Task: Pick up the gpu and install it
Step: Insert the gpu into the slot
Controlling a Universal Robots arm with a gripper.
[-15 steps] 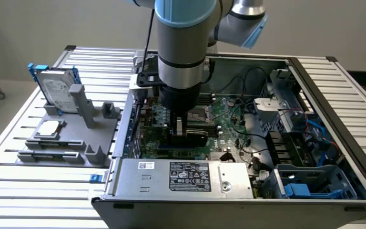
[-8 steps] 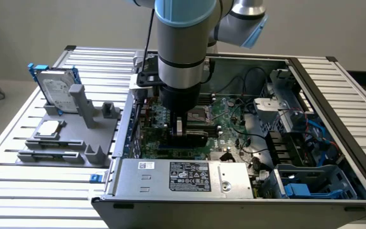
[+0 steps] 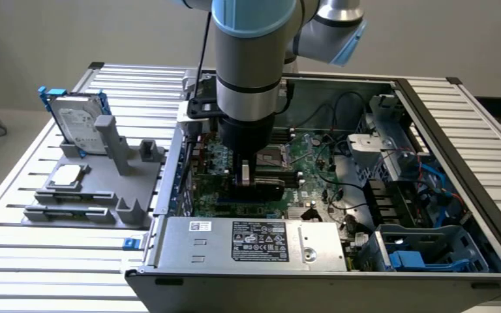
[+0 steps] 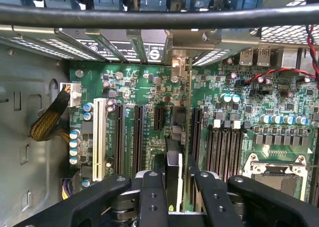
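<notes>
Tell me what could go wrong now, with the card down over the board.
1. The card, clamped in the gripper, stands edge-on among close-set slots; slightly off, it could press on the motherboard instead.
2. Its metal bracket could catch the rear slot covers.

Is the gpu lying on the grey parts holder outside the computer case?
No, the gpu stands edge-on between the fingers, above the motherboard and its expansion slots inside the case.
</notes>
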